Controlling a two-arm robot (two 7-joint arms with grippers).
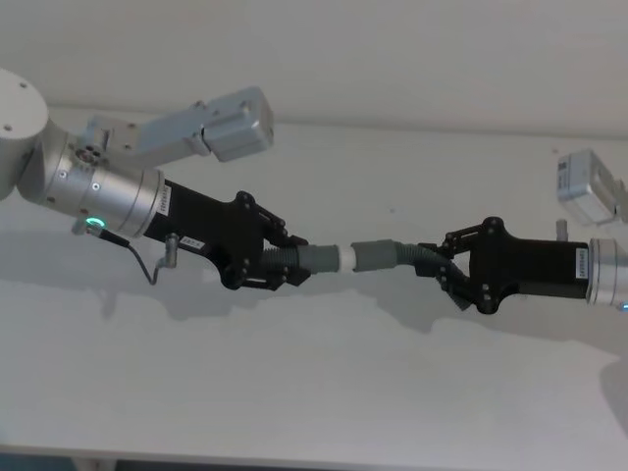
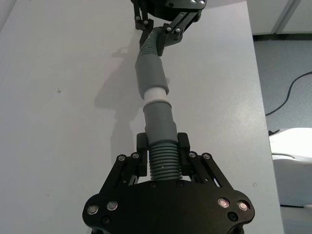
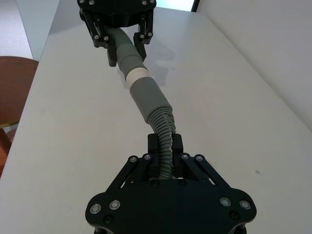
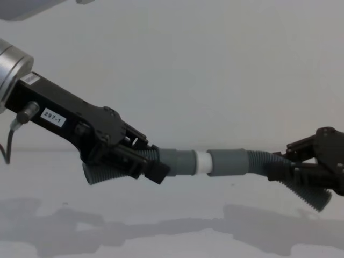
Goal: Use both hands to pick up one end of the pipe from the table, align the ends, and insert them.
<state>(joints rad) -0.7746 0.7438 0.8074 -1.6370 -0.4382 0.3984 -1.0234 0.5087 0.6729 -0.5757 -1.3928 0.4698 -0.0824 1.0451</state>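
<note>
A: Which way did the pipe run?

B: It ran sideways, from the robot's left to its right, held up in the air above the white bench (image 1: 314,392). It made one long, almost straight line between the two grippers.

A: What was on the left?

B: The left gripper (image 1: 287,266) came in from the left side. Its fingers (image 2: 142,146) were squeezed tight on the ribbed part of the left hose piece (image 4: 161,161). That piece pointed its smooth grey cuff to the right, and the cuff had a white tip (image 4: 202,162) on it.

A: Was there any writing?

B: Yes. In the chest view a small white label (image 4: 52,116) on the left gripper's black body said "297-1".

A: And in the middle?

B: The white tip met the open mouth of the right hose piece (image 4: 236,161). A short white band showed between the two grey cuffs. I could not tell how far in the tip sat.

A: And on the right?

B: The right gripper (image 1: 439,267) came in from the right side. Its fingers (image 3: 154,145) were clenched on the ribbed part of the right hose piece, whose cuff pointed left.
</note>
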